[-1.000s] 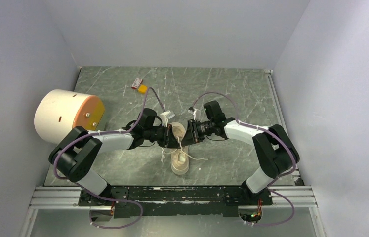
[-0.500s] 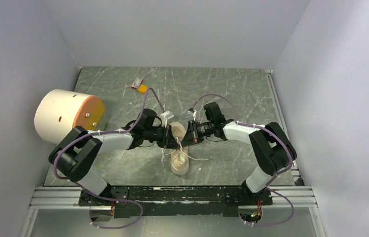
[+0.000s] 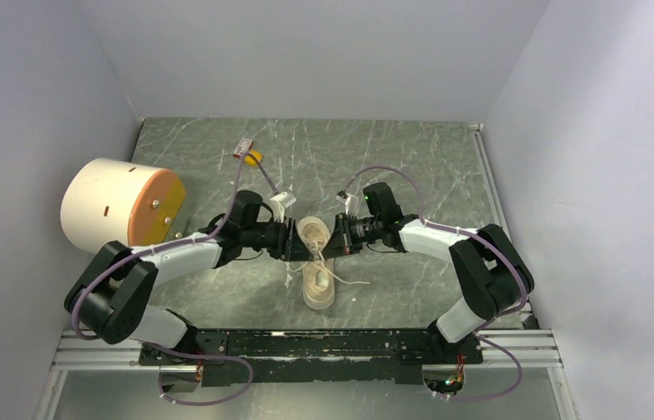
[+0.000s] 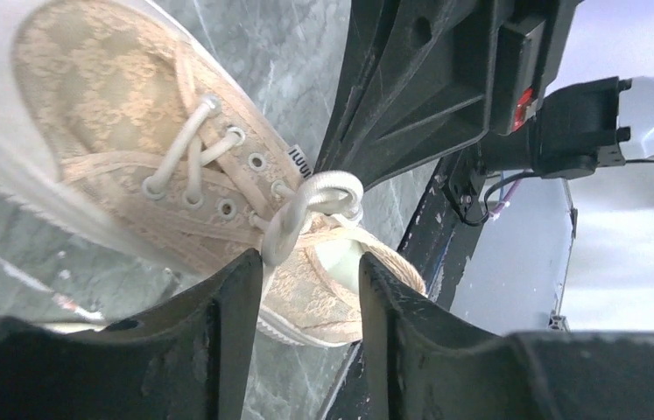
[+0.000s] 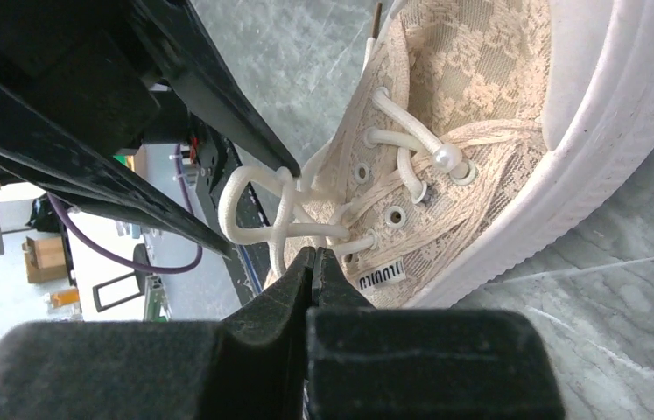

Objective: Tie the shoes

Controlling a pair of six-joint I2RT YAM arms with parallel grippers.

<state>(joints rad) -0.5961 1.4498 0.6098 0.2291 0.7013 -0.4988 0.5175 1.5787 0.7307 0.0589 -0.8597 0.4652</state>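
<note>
Seen from above, a large cream cylinder (image 3: 122, 206) with an orange end face lies at the far left of the marbled green table (image 3: 411, 166). A small yellow tag (image 3: 253, 157) rests farther back.

The left arm (image 3: 179, 255) reaches rightward from its base. The left gripper (image 3: 292, 241) stands just beside the left flank of the sneaker (image 3: 319, 284). In the left wrist view the left gripper (image 4: 310, 262) has its jaws parted, with a clear gap between them. A loop of lace (image 4: 319, 188) shows through that gap, and nothing is clamped.

The sneaker (image 4: 104, 87), cream with a lace-patterned upper and a pale sole, sits on the table near the centre, between the two grippers. Its toe points away from the arm bases and its opening faces the near edge. One loose strand (image 3: 354, 282) trails onto the table to its right.

The right gripper (image 3: 334, 238) meets the sneaker from the opposite flank, with the right arm (image 3: 446, 236) bent behind it. In the right wrist view the right gripper (image 5: 310, 258) has its fingertips (image 5: 292, 271) pressed together with no gap. They sit just below the crossing strands of the lace loop (image 5: 257, 201). Whether a strand is caught between the tips cannot be told. A pearl bead (image 5: 447, 157) sits on the lacing, and a small printed label (image 5: 382, 273) lies near the upper eyelets.
</note>
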